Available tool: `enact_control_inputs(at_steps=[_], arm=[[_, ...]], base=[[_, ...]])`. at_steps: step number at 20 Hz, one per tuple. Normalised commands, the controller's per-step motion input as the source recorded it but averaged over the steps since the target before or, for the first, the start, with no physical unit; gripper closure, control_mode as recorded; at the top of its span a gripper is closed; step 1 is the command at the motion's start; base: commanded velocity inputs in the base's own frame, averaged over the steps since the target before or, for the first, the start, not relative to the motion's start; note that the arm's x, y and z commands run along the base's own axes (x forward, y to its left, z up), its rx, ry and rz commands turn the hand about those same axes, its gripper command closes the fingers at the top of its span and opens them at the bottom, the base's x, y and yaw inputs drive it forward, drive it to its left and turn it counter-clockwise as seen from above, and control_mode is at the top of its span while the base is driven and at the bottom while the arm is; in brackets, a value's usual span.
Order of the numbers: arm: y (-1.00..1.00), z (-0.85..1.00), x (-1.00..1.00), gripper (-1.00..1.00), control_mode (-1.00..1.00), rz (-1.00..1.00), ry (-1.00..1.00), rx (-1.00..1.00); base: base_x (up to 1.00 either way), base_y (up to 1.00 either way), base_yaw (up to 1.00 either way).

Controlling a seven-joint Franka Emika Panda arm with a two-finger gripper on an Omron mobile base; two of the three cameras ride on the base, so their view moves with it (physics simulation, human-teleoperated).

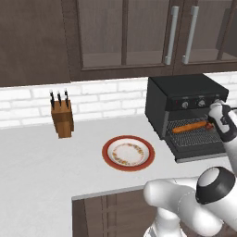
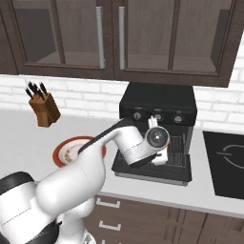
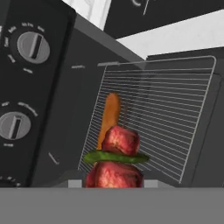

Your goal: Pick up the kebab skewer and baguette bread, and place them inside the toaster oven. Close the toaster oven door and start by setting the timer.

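hand view: tool (image 3: 114,181) clamps the red-chunked kebab skewer (image 3: 117,154) | over the black toaster oven's wire rack (image 3: 175,127) | lower it flat beside the golden baguette (image 3: 110,114), then release

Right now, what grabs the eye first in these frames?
The kebab skewer, red meat chunks with a green slice between them, held up close in the shut jaws at the open toaster oven. Behind it the baguette bread already lies on the wire rack. Left of the oven on the counter sits a red-rimmed plate, with a knife block by the wall.
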Motion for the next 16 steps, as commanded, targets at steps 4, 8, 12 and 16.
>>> enact_control_inputs(at_steps=[4, 8, 12, 16], arm=[[-0.04, -0.07, 0.20, 1.00, -1.00, 0.00, 0.00, 0.00], [-0.07, -0.29, 0.10, 1.00, -1.00, 0.00, 0.00, 0.00], [-0.07, -0.31, 0.01, 1.00, -1.00, 0.00, 0.00, 0.00], [0.00, -0.10, 0.13, 1.00, -1.00, 0.00, 0.00, 0.00]], base=[[0.00, 0.00, 0.00], [0.00, 0.00, 0.00], [0.00, 0.00, 0.00], [0.00, 0.00, 0.00]])
